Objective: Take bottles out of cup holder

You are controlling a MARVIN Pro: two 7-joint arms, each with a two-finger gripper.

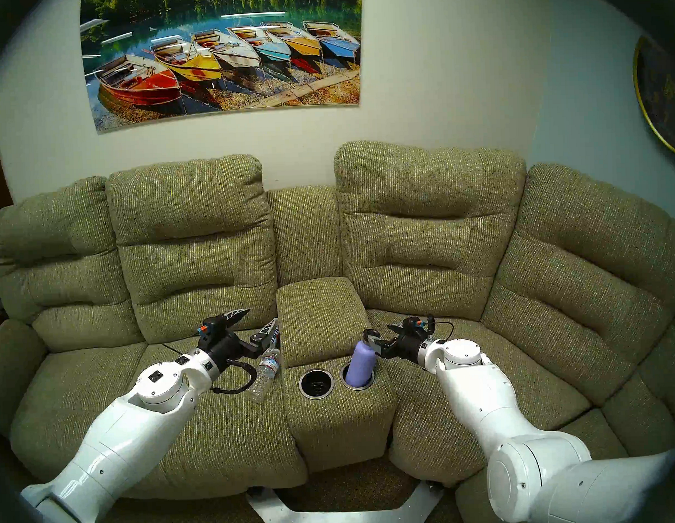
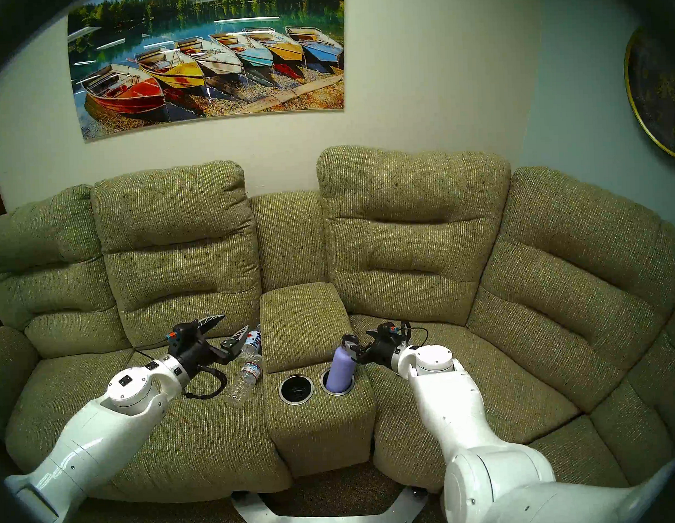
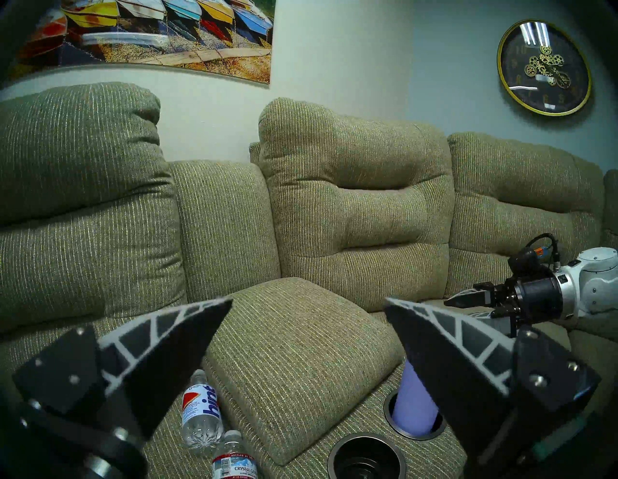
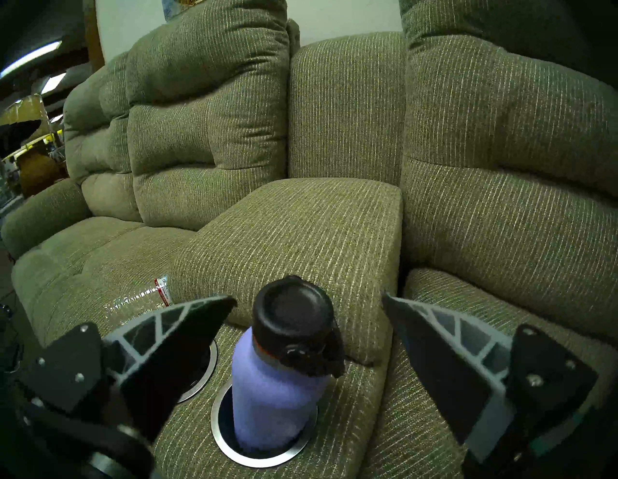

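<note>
Right gripper (image 4: 309,301) agape around lavender bottle (image 4: 277,384); left gripper (image 3: 307,302) agape, empty.

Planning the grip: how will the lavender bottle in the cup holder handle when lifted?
The lavender bottle looks rigid metal, so it probably won't crush. Its smooth rounded body may slip. It leans in the wider well, so it may scrape the rim. The right gripper straddles it, open.
</note>
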